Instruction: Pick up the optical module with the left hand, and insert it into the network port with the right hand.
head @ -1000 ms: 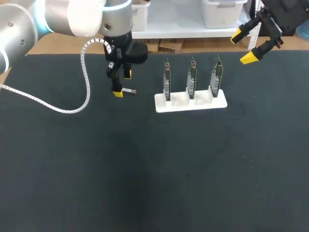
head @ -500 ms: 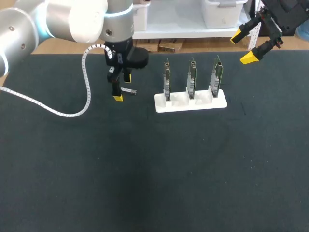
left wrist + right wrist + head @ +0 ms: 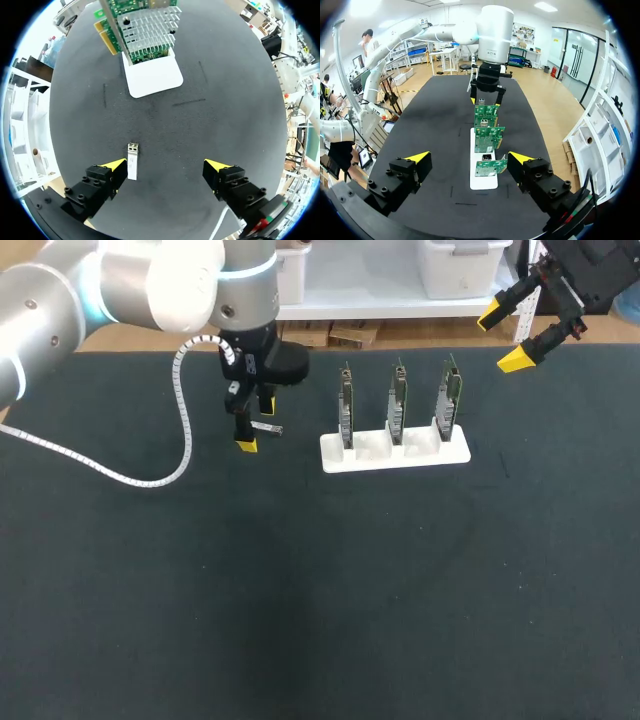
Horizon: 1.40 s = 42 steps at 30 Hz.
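Optical module [image 3: 132, 161]: lay flat on the dark counter [image 3: 300, 590], between the jaws of the left gripper [image 3: 166, 168], which stood wide apart (module just beside one yellow tip, not clamped). Right gripper [image 3: 468, 159]: hung high, well apart from the white holder [image 3: 395, 451] carrying three upright network cards [image 3: 398, 400]; jaws apart.

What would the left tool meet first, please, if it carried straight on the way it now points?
The left tool would probably meet the black table; the optical module lies just inside one finger, which might clip it. Depth is unclear.
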Each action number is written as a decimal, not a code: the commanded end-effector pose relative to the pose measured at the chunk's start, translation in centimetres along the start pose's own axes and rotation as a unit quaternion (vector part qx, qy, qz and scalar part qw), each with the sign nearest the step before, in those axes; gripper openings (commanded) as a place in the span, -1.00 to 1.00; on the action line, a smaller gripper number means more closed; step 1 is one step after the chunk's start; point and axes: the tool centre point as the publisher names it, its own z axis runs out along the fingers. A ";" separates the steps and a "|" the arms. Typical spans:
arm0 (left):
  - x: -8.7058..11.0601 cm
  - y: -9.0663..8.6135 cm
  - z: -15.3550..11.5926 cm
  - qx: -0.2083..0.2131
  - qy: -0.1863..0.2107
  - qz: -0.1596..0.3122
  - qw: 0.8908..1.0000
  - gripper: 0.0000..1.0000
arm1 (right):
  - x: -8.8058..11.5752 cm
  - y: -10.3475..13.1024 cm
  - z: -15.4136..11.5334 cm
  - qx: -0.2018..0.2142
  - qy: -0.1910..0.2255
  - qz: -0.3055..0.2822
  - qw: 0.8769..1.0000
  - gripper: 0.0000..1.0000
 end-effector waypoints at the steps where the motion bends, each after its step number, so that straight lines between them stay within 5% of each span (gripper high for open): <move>1: -0.3 0.7 0.0 0.009 0.006 0.002 1.000 1.00 | 0.0 0.2 0.0 0.002 0.001 0.000 1.000 1.00; 30: 0.9 1.0 1.5 0.025 -0.003 -0.012 1.000 1.00 | 0.0 0.2 0.0 0.002 0.001 0.000 1.000 1.00; 42: 1.7 2.4 0.8 0.027 0.010 -0.005 1.000 1.00 | 0.0 0.2 0.0 0.002 0.001 0.000 1.000 1.00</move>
